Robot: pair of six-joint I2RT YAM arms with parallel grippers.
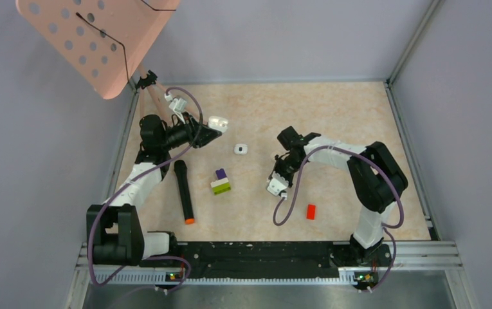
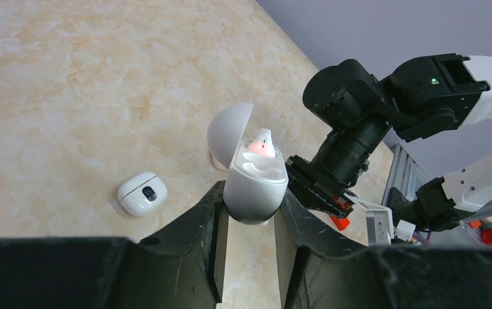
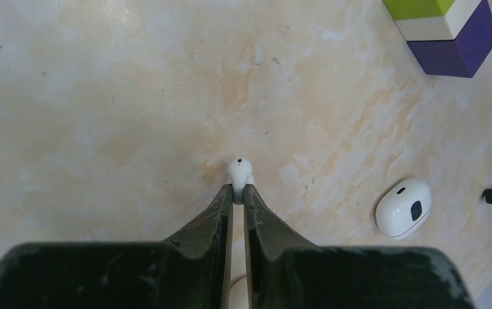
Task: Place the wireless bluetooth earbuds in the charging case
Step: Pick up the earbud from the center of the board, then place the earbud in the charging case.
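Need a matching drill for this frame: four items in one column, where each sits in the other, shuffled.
1. open case
2. closed case
3. uncased earbud
4. red brick

A. pinched in right gripper
B. loose on table, front right
C. clamped in left gripper
D. loose on table, lid shut

Pairs: 1-C, 2-D, 3-A, 4-B

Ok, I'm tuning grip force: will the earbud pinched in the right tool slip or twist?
Probably slippery: the earbud is glossy, rounded and caught only at the right tool's tips. Tiny, so likely light, yet apt to pivot or pop out.
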